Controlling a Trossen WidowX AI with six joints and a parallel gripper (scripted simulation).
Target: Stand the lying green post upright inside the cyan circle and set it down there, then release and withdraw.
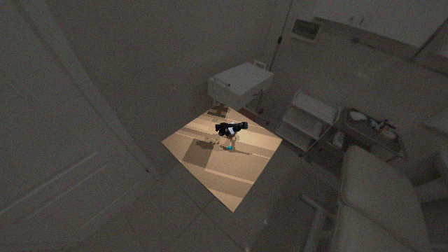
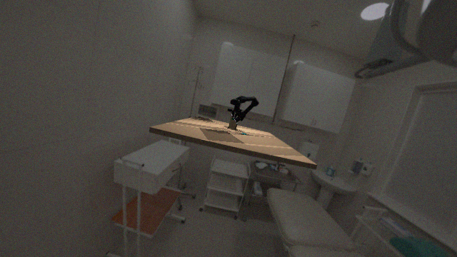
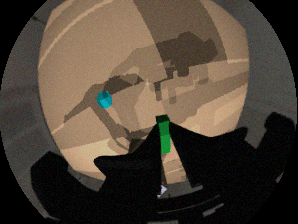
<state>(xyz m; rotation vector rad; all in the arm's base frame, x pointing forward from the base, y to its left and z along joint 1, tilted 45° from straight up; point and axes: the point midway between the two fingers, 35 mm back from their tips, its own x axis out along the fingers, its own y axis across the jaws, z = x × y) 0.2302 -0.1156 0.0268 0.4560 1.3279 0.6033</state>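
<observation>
The green post (image 3: 165, 143) is between the black fingertips in the wrist view, with its dark green end showing just beyond them. My gripper (image 3: 163, 125) is shut on it. The post appears to be held above the table; its exact tilt is hard to tell. The cyan circle (image 1: 229, 148) (image 2: 243, 133) (image 3: 104, 99) lies flat on the tabletop, up and left of the fingertips in the wrist view and apart from the post. The post cannot be made out in either the top or the exterior view, where the gripper is too small and dark to read.
The black arm (image 1: 229, 127) (image 2: 246, 99) is folded above the wooden table (image 1: 227, 182) (image 2: 271, 146). Its shadows fall across the wood near the circle. A beige block-like shape (image 2: 232, 124) stands beneath the arm. A white cart and shelves stand beyond the table edges.
</observation>
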